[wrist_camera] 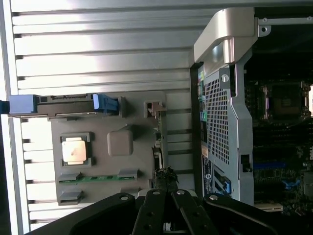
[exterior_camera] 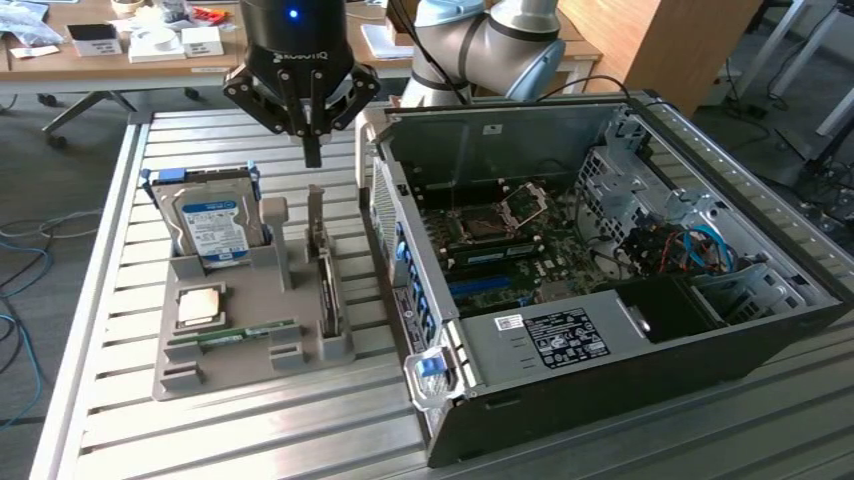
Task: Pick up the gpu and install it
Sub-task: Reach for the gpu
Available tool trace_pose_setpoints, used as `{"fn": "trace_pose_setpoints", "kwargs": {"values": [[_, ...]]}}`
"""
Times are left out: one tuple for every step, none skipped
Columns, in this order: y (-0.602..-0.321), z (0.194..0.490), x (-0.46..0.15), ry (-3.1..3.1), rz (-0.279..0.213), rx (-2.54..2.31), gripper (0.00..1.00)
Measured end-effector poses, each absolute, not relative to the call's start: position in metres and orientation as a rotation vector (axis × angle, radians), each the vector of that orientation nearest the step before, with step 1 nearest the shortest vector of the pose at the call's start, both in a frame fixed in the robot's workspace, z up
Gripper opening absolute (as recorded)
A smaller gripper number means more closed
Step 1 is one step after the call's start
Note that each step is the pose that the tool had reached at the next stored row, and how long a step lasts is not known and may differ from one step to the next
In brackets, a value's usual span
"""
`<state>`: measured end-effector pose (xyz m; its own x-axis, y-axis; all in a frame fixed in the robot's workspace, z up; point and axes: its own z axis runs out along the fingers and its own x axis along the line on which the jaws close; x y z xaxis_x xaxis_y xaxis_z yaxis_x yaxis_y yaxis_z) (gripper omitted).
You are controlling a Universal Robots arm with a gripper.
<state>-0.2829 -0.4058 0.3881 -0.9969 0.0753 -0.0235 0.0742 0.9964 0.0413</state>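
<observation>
Right now the hand (exterior_camera: 312, 150) is pinched shut and empty above the gpu (exterior_camera: 326, 285), which is stood on edge in the grey holder (exterior_camera: 240, 352). If lowered shut, the card's edge could be struck instead of gripped.

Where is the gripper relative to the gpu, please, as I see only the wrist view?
Observer: In the exterior view the gripper hangs above the gpu, jaws shut, not touching it.
Operator: How does the gpu sit?
Observer: On edge in a tray slot, on the side nearest the case.
Operator: What is the blue-handled thing?
Observer: A hard drive, standing upright, with a blue-and-white label on its face.
</observation>
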Motion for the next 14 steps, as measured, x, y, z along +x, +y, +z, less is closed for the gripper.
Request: {"fn": "trace_pose_setpoints", "kwargs": {"values": [[-0.407,0.388,-0.283,3.114,0.063,0.117,0.11],[-0.408,0.388,-0.283,3.114,0.062,0.117,0.11],[-0.41,0.388,-0.283,3.114,0.062,0.117,0.11],[-0.411,0.388,-0.283,3.114,0.061,0.117,0.11],[-0.412,0.388,-0.283,3.114,0.061,0.117,0.11],[-0.414,0.388,-0.283,3.114,0.06,0.117,0.11],[-0.416,0.388,-0.283,3.114,0.06,0.117,0.11],[-0.417,0.388,-0.283,3.114,0.059,0.116,0.11],[-0.419,0.388,-0.283,3.114,0.059,0.116,0.11],[-0.42,0.388,-0.283,3.114,0.058,0.117,0.11],[-0.421,0.388,-0.283,3.114,0.058,0.117,0.11],[-0.422,0.388,-0.283,3.114,0.058,0.117,0.11],[-0.423,0.388,-0.283,3.114,0.057,0.117,0.11],[-0.424,0.388,-0.283,3.114,0.057,0.117,0.11]]}}
